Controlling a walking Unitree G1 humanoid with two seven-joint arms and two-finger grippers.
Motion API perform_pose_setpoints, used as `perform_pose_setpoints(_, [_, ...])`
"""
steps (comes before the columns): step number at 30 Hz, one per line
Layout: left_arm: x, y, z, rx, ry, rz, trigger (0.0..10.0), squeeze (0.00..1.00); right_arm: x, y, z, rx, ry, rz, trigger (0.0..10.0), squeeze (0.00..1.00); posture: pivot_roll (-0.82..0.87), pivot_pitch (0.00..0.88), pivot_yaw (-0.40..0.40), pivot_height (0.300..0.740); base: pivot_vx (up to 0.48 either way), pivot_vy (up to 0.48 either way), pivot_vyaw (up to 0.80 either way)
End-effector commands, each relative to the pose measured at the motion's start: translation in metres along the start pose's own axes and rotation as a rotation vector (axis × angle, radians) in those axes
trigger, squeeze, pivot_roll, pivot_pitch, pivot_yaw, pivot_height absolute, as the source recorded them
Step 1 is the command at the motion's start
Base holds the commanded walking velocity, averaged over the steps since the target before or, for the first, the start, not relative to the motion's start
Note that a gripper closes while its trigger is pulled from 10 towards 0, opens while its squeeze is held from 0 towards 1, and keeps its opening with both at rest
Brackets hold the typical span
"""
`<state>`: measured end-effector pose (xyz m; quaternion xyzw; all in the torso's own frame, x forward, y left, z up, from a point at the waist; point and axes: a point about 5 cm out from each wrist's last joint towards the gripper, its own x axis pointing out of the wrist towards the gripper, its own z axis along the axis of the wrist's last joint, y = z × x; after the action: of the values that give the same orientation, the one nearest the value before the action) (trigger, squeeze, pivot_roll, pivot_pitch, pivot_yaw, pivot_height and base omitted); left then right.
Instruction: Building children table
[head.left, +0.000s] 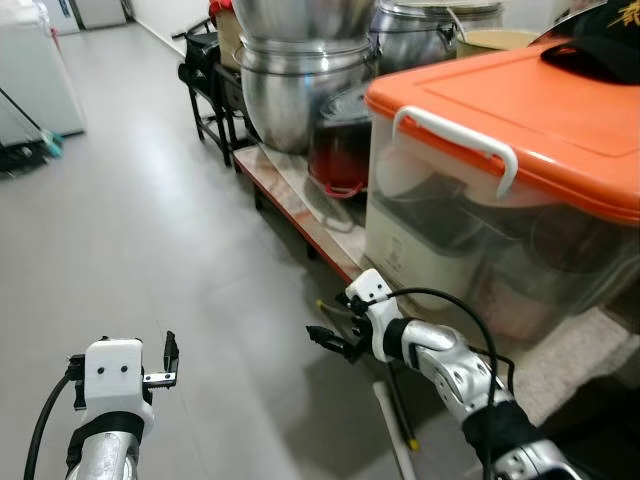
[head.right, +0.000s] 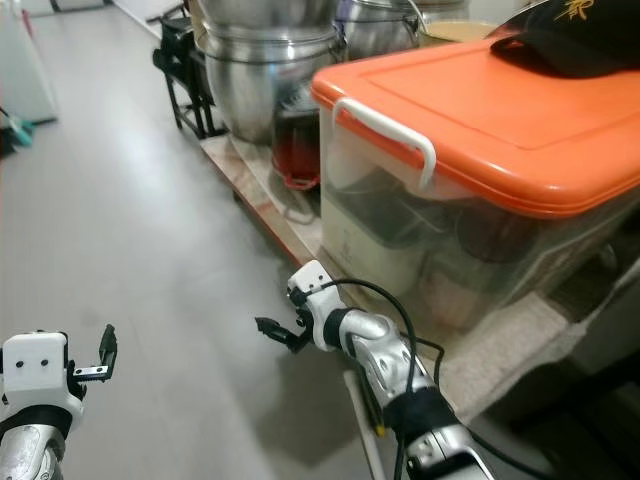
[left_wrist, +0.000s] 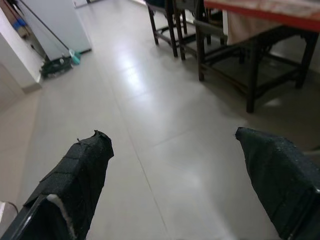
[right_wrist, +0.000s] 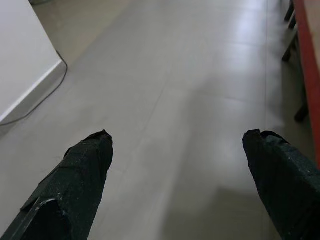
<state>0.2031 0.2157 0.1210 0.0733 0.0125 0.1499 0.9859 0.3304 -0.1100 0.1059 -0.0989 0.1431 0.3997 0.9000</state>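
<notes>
Left eye view: both pincers, left pincer and right pincer, gape empty beside orange-lidded bin and steel pots.

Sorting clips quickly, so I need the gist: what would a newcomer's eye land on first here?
The clear storage bin with its orange lid dominates the robot's right, sitting on a low wooden bench with a black cap on top. Behind it along the bench stand big steel pots. Both grippers hover over bare grey floor, the left gripper and the right gripper with jaws open and holding nothing.
</notes>
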Motion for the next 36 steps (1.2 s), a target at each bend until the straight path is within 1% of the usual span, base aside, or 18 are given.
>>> perform_pose_setpoints(1, [-0.003, 0.003, -0.007, 0.01, 0.027, 0.004, 10.0, 0.0, 0.003, 0.003, -0.004, -0.019, 0.012, 0.007, 10.0, 0.0, 0.06, 0.14, -0.013, 0.74, 0.0, 0.0, 0.0])
perform_pose_setpoints(2, [-0.005, 0.002, -0.011, 0.007, 0.041, 0.007, 10.0, 0.0, 0.003, 0.003, -0.016, -0.026, 0.059, 0.01, 10.0, 0.0, 0.07, 0.138, -0.032, 0.74, 0.0, 0.0, 0.0])
perform_pose_setpoints(3, [-0.005, 0.002, -0.011, 0.007, 0.041, 0.007, 10.0, 0.0, 0.003, 0.003, -0.016, -0.026, 0.059, 0.01, 10.0, 0.0, 0.07, 0.138, -0.032, 0.74, 0.0, 0.0, 0.0])
perform_pose_setpoints(4, [-0.007, 0.0, -0.013, 0.005, 0.051, 0.009, 10.0, 0.0, 0.001, 0.003, -0.029, -0.018, 0.107, 0.029, 10.0, 0.0, 0.06, 0.135, -0.035, 0.74, 0.0, 0.0, 0.0])
perform_pose_setpoints(5, [-0.007, 0.0, -0.013, 0.005, 0.051, 0.009, 10.0, 0.0, 0.001, 0.003, -0.029, -0.018, 0.107, 0.029, 10.0, 0.0, 0.06, 0.135, -0.035, 0.74, 0.0, 0.0, 0.0])
perform_pose_setpoints(8, [-0.01, -0.003, -0.017, -0.003, 0.067, 0.015, 10.0, 0.0, -0.011, 0.006, -0.058, 0.04, 0.198, 0.116, 10.0, 0.0, 0.06, 0.13, -0.039, 0.74, 0.0, 0.0, 0.0])
perform_pose_setpoints(11, [-0.011, -0.003, -0.018, -0.004, 0.07, 0.016, 10.0, 0.0, -0.016, 0.008, -0.063, 0.054, 0.213, 0.156, 10.0, 0.0, 0.06, 0.127, -0.038, 0.74, 0.0, 0.0, 0.0])
perform_pose_setpoints(14, [-0.009, -0.002, -0.019, -0.004, 0.07, 0.018, 10.0, 0.0, -0.027, 0.006, -0.078, 0.077, 0.263, 0.207, 10.0, 0.0, 0.05, 0.122, -0.038, 0.74, 0.0, 0.0, 0.0])
perform_pose_setpoints(18, [-0.008, -0.002, -0.019, -0.001, 0.067, 0.018, 10.0, 0.0, -0.034, 0.003, -0.086, 0.07, 0.291, 0.201, 10.0, 0.0, 0.05, 0.122, -0.038, 0.74, 0.0, 0.0, 0.0])
perform_pose_setpoints(22, [-0.008, -0.001, -0.018, 0.002, 0.062, 0.016, 10.0, 0.0, -0.047, 0.0, -0.096, 0.081, 0.321, 0.236, 10.0, 0.0, 0.05, 0.116, -0.033, 0.74, 0.0, 0.0, 0.0])
perform_pose_setpoints(24, [-0.008, -0.001, -0.018, 0.002, 0.062, 0.016, 10.0, 0.0, -0.047, 0.0, -0.096, 0.081, 0.321, 0.236, 10.0, 0.0, 0.05, 0.116, -0.033, 0.74, 0.0, 0.0, 0.0])
perform_pose_setpoints(25, [-0.008, -0.001, -0.019, 0.005, 0.063, 0.013, 10.0, 0.0, -0.054, 0.002, -0.101, 0.087, 0.347, 0.283, 10.0, 0.0, 0.05, 0.116, -0.028, 0.74, 0.0, 0.0, 0.0])
perform_pose_setpoints(26, [-0.008, -0.001, -0.019, 0.005, 0.063, 0.013, 10.0, 0.0, -0.054, 0.002, -0.101, 0.087, 0.347, 0.283, 10.0, 0.0, 0.05, 0.116, -0.028, 0.74, 0.0, 0.0, 0.0])
perform_pose_setpoints(27, [-0.007, -0.002, -0.019, 0.006, 0.063, 0.012, 10.0, 0.0, -0.061, 0.002, -0.107, 0.059, 0.384, 0.284, 10.0, 0.0, 0.05, 0.116, -0.028, 0.74, 0.0, 0.0, 0.0])
perform_pose_setpoints(28, [-0.006, -0.003, -0.018, 0.006, 0.062, 0.011, 10.0, 0.0, -0.064, -0.003, -0.111, 0.037, 0.391, 0.219, 10.0, 0.0, 0.05, 0.114, -0.032, 0.74, 0.0, 0.0, 0.0])
perform_pose_setpoints(31, [-0.006, -0.003, -0.018, 0.006, 0.061, 0.012, 10.0, 0.0, -0.066, -0.006, -0.113, 0.021, 0.392, 0.168, 10.0, 0.0, 0.05, 0.114, -0.032, 0.74, 0.0, 0.0, 0.0])
perform_pose_setpoints(34, [-0.006, -0.003, -0.017, 0.009, 0.06, 0.007, 10.0, 0.0, -0.07, -0.02, -0.102, 0.122, 0.221, -0.016, 10.0, 0.0, 0.06, 0.12, -0.029, 0.74, 0.0, 0.0, 0.0])
perform_pose_setpoints(36, [-0.006, -0.003, -0.018, 0.01, 0.061, 0.007, 10.0, 0.0, -0.073, -0.022, -0.099, 0.136, 0.181, -0.046, 10.0, 0.0, 0.06, 0.12, -0.029, 0.74, 0.0, 0.0, 0.0])
